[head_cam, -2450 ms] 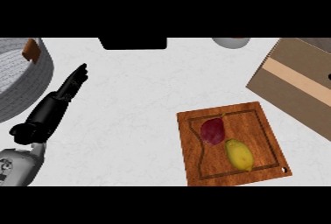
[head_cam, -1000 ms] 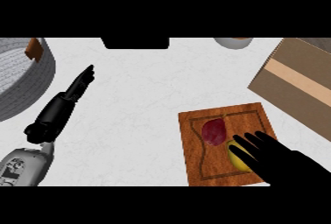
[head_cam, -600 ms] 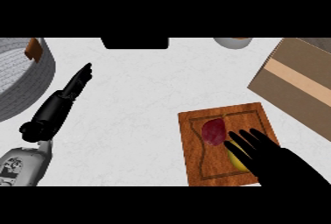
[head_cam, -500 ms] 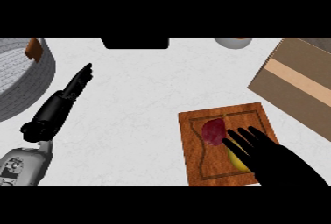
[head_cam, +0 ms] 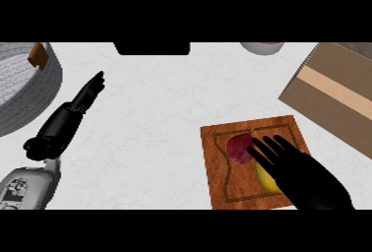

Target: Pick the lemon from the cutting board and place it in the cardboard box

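A wooden cutting board (head_cam: pixel 222 170) lies at the lower right of the counter. On it the yellow lemon (head_cam: pixel 263 180) shows only as a strip, since my right hand (head_cam: pixel 301 174) hovers over it with straight, spread fingers. A dark red fruit (head_cam: pixel 238 147) sits just beyond the lemon, partly under the fingertips. The cardboard box (head_cam: pixel 334 96) stands at the far right, past the board. At the left my left hand (head_cam: pixel 83 96) rests open, fingers pointing away from me.
A grey round basket (head_cam: pixel 25 86) sits at the far left edge with a brown item at its rim. A black object (head_cam: pixel 152 48) and a pale cup (head_cam: pixel 262 47) stand along the back edge. White counter lies between the hands.
My right hand came in from the lower right and slid up and left over the board, now covering most of the lemon. The left hand shifted only slightly.
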Tool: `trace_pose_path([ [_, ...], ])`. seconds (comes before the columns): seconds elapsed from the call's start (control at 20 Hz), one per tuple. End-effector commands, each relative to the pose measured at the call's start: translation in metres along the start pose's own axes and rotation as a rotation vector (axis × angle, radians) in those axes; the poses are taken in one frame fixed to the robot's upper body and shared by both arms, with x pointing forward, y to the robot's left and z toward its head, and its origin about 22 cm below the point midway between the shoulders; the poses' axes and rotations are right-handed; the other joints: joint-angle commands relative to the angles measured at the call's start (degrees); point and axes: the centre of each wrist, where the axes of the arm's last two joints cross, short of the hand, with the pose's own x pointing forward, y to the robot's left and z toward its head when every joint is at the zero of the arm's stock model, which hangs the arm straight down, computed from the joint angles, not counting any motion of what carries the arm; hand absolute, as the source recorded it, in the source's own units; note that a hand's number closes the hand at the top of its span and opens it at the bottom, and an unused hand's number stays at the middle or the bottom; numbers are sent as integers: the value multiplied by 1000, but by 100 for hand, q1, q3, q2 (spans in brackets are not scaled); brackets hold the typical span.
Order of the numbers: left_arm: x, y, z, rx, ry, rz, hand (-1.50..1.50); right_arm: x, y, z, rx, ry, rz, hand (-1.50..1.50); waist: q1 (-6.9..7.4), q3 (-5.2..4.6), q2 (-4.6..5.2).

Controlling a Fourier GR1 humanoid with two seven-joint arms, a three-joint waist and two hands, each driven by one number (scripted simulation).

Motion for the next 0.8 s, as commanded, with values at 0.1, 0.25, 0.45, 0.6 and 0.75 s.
trace_pose_path([
  [0.1,-1,-8,15,-7,4,4,0,-2,18,-10,26,-37,-9,-150,10,1,-4],
  [0.25,0,5,7,-3,-11,-3,0,3,20,-14,44,-15,-29,-150,0,0,-1],
  [0.45,-13,1,10,2,0,6,0,-20,33,-38,29,23,11,-150,8,1,4],
  [0.6,-7,11,10,-2,-22,-6,0,-6,56,-44,33,45,3,-150,1,1,3],
  [0.75,12,2,5,15,7,3,0,-17,53,-28,39,56,11,-150,-8,2,-4],
])
